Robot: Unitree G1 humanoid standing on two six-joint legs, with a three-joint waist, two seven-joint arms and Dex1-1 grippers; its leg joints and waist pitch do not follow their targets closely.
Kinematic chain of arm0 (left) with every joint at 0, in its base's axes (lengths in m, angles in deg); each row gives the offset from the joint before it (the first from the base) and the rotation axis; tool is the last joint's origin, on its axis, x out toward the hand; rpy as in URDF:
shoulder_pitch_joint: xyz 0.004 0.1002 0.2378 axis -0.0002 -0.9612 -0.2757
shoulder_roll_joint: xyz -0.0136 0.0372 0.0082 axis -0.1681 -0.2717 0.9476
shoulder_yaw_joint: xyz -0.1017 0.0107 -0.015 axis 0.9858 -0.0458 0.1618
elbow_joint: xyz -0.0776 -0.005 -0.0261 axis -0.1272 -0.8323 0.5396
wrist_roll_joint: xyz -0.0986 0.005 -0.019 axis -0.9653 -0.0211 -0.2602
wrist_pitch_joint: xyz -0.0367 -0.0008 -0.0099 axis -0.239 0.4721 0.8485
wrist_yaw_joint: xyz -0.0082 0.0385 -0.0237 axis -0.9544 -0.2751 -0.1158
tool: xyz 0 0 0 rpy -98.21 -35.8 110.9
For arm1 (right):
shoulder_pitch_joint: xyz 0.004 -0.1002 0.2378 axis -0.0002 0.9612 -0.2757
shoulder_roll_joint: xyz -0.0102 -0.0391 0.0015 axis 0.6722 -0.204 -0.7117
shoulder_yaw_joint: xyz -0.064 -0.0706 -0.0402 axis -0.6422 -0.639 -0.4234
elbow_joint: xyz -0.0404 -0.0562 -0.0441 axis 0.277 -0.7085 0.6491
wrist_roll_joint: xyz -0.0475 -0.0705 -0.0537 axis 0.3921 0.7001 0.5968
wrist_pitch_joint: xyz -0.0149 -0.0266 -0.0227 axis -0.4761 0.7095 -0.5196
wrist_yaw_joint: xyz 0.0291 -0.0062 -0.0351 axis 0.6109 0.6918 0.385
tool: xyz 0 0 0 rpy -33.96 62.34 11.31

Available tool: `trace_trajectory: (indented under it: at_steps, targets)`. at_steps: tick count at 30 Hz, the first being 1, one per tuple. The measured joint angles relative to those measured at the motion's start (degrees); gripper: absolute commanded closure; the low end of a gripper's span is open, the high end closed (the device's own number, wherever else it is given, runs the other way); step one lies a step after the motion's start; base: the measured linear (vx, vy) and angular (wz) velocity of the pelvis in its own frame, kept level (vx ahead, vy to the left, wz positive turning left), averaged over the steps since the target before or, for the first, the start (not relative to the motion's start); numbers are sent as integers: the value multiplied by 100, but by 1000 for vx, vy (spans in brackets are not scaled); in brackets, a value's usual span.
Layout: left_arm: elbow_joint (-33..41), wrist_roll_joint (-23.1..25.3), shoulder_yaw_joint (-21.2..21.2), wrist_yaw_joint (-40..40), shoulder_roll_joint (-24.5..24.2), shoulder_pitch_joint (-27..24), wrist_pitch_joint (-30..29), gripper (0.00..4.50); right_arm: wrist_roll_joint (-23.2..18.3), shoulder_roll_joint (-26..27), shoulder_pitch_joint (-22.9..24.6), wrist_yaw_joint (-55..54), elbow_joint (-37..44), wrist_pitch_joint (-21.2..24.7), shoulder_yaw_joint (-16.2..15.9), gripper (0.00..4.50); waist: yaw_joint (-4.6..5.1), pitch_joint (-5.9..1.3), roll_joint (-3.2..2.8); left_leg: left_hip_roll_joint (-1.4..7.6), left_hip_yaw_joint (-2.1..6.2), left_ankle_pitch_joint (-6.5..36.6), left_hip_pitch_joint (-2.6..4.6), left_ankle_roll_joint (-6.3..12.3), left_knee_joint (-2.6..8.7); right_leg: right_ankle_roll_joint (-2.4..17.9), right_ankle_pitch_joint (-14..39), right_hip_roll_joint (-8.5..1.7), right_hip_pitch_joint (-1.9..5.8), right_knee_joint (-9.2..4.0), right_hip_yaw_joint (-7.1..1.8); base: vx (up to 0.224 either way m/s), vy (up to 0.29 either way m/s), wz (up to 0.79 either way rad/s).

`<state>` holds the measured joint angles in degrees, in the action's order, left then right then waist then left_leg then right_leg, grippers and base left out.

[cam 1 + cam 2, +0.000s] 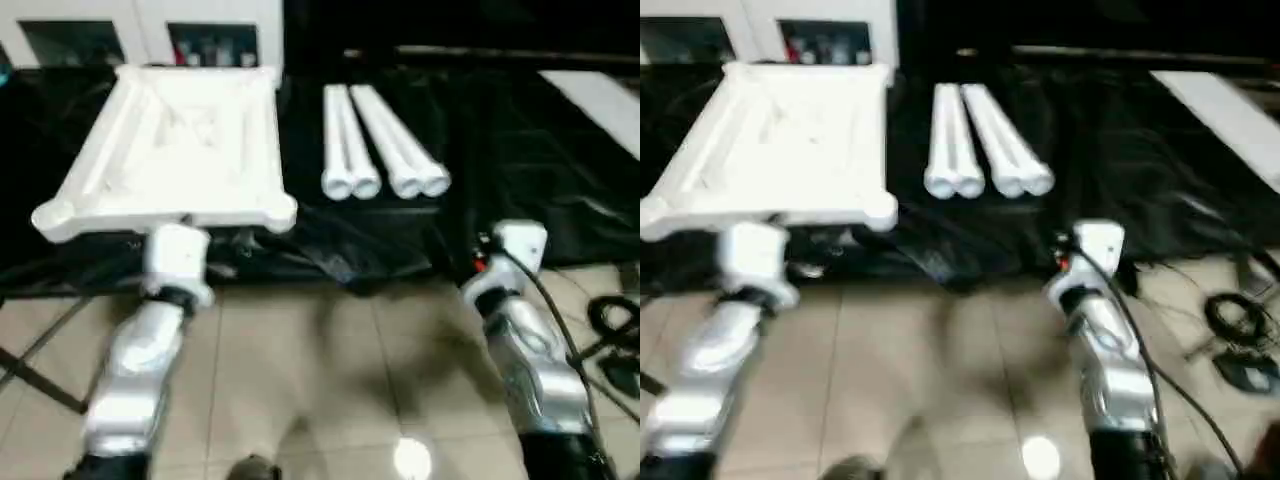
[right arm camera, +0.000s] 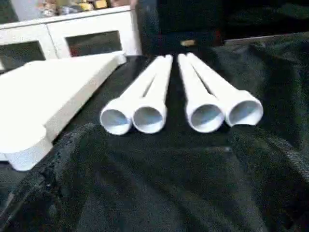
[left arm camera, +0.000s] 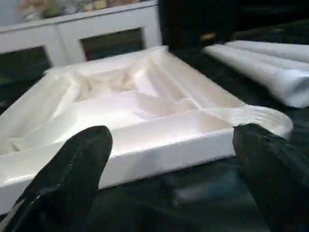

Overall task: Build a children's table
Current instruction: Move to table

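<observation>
The children's table lies in parts on a black cloth. The square white tabletop point(image 1: 175, 150) rests ribbed side up at the left, with round sockets at its corners. Four white tubular legs point(image 1: 385, 150) lie side by side to its right, open ends toward me. My left gripper point(image 3: 171, 145) is open, its black fingers point(image 3: 77, 164) spread wide just in front of the tabletop's near edge point(image 3: 159, 150). My right gripper point(image 2: 159, 150) is open too, low over the cloth in front of the legs' open ends point(image 2: 178, 113). Nothing is held.
A flat white board point(image 1: 600, 100) lies at the back right of the cloth. White cabinets point(image 1: 140, 30) stand behind the table. Black cables point(image 1: 615, 340) lie on the tiled floor at the right. A dark frame bar point(image 1: 40, 360) crosses the floor at the left.
</observation>
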<state>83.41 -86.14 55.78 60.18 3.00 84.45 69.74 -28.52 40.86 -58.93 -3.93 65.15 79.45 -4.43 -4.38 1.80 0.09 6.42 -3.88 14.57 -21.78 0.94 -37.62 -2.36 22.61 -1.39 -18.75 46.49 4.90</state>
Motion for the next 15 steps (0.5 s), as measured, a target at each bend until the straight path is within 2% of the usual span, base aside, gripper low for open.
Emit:
trace_trajectory:
  at_steps: [1, 2, 3, 4, 5, 6, 7, 8, 9, 10, 11, 12, 13, 14, 15]
  targets:
    - [62, -2, 28, 57, 31, -3, 2, 0, 1, -33, -15, 10, -2, 2, 14, 0, 54, 3, 44, -14, -24, 39, 67, -43, 17, -46, -26, -12, -234, -23, -85, 180, 6, -10]
    - [122, -1, 53, 106, 63, 2, 5, 0, 0, -32, -16, 25, -1, 2, 26, 0, 126, 19, 148, -70, -73, 73, 154, -60, 56, -104, -73, -69, -424, -75, -157, 133, -24, -6]
    - [178, 7, 55, 167, 80, 1, 8, 0, -2, -33, -23, 50, -1, 14, 24, 0, 193, 36, 327, -138, -176, 127, 296, -109, 92, -52, -232, -170, -590, -307, -267, 133, -24, -6]
    - [202, 9, 55, 194, 94, 5, 12, 0, -3, -41, -47, 79, -2, 20, 23, 0, 219, 57, 488, -189, -252, 191, 368, -147, 86, 96, -538, -239, -604, -607, -336, 103, -102, -4]
    - [206, 11, 33, 209, 138, 4, 6, 0, 25, -88, -41, 110, -8, 19, -1, 0, 236, 64, 592, -196, -311, 281, 427, -52, 20, 310, -942, -218, -515, -693, -422, 124, -136, 3]
    - [215, 11, -91, 211, 263, -3, -9, 0, 145, -222, -50, 149, -66, 21, -41, 0, 175, 96, 549, -154, -266, 424, 445, 186, -254, 335, -872, -121, -365, -764, -441, 124, -136, 3]
    - [218, 11, -120, 214, 273, -9, -18, 0, 239, -290, -69, 164, -118, 19, -79, 0, 141, 107, 539, -156, -188, 432, 388, 200, -496, 351, -856, -118, -258, -835, -378, 147, -95, 2]
    - [247, 11, -115, 226, 255, 10, -19, 0, 325, -308, -72, 188, -122, 11, -123, 0, 151, 107, 514, -152, -129, 409, 267, 158, -682, 352, -849, -192, -152, -925, -171, 139, -32, 16]
    - [335, 11, -45, 262, 220, 13, -20, 0, 415, -283, -135, 253, -149, 2, -263, 0, 143, 115, 487, -101, -122, 380, 141, 109, -661, 351, -836, -293, -5, -1040, 106, 139, -32, 16]
    - [374, 12, 13, 280, 211, 21, -20, 0, 445, -240, -217, 289, -179, -1, -377, 0, 135, 115, 414, 3, -137, 349, 43, 60, -586, 352, -827, -350, 114, -1137, 379, 134, 30, 40]
    - [390, 13, 39, 301, 210, 26, -21, 0, 449, -178, -261, 318, -181, -7, -465, 0, 101, 124, 301, 147, -177, 326, 3, 24, -410, 333, -815, -387, 263, -1238, 688, 158, 102, 40]
    - [402, 14, 66, 312, 199, 28, -21, 0, 449, -132, -302, 341, -183, -17, -545, 0, 92, 156, 165, 321, -194, 258, -12, 0, -192, 281, -785, -387, 470, -1330, 1003, 158, 102, 40]
    - [400, 17, 93, 320, 182, 2, -28, 0, 449, -30, -286, 371, -197, -15, -639, 0, 83, 199, 84, 384, -172, 104, 8, -84, -214, 208, -738, -387, 646, -1408, 1175, 221, 152, 41]
    - [391, 22, 142, 336, 155, -19, -38, 0, 448, 52, -276, 402, -216, -9, -765, 0, 103, 216, 82, 346, -93, 70, 65, -131, -191, 162, -669, -364, 711, -1408, 1160, 282, 112, 53]
    - [381, 24, 214, 372, 113, -19, -53, 0, 441, 145, -312, 415, -211, -12, -853, 0, 158, 216, 208, 111, 41, 96, 99, -83, -123, 369, -374, -270, 577, -1057, 766, 282, 112, 53]
